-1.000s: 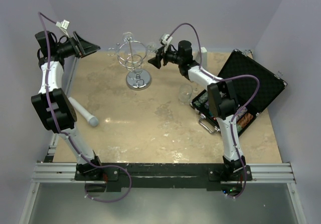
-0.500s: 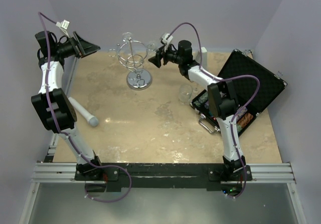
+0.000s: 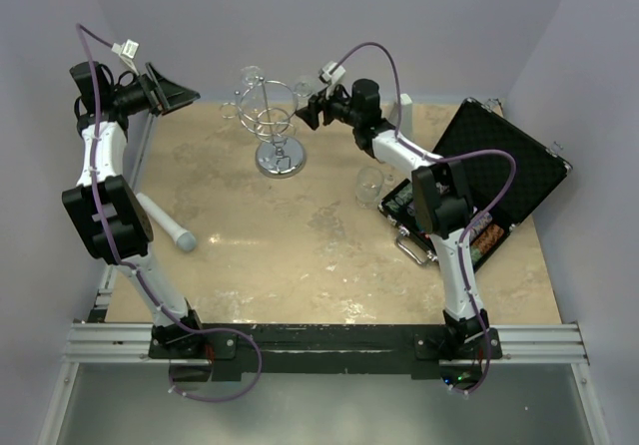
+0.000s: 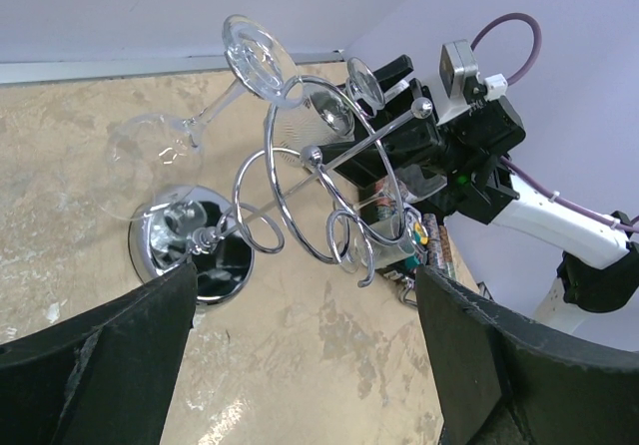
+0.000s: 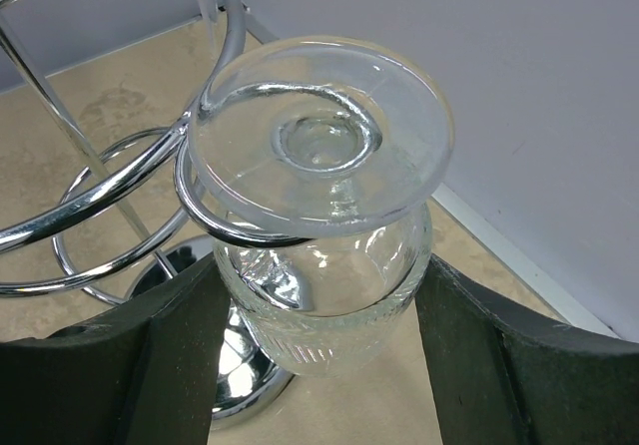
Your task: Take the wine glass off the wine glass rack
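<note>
At the back of the table [image 3: 300, 255], a beige, mottled stone-look surface enclosed by plain lavender walls [image 3: 349, 16], the wine glass rack [image 3: 272, 116] stands on its disc base. The right gripper [image 3: 308, 113] is clamped on the bowl of the wine glass [image 5: 319, 146]. The glass hangs inverted on the rack's right side, foot uppermost, with a curled arm passing under the foot. The left gripper [image 3: 182, 94] is spread wide, well apart from the rack, and holds nothing.

Compared with one second ago, the right gripper sits slightly higher, and the rack's hoop and base stand slightly further right.

The rack is polished chrome wire: round mirror base, central post, ring hoop, spiral arms. The wine glass is clear, with fine ribbing near the rim and a flat circular foot. A second glass [image 4: 200, 116] hangs on the opposite side.
</note>
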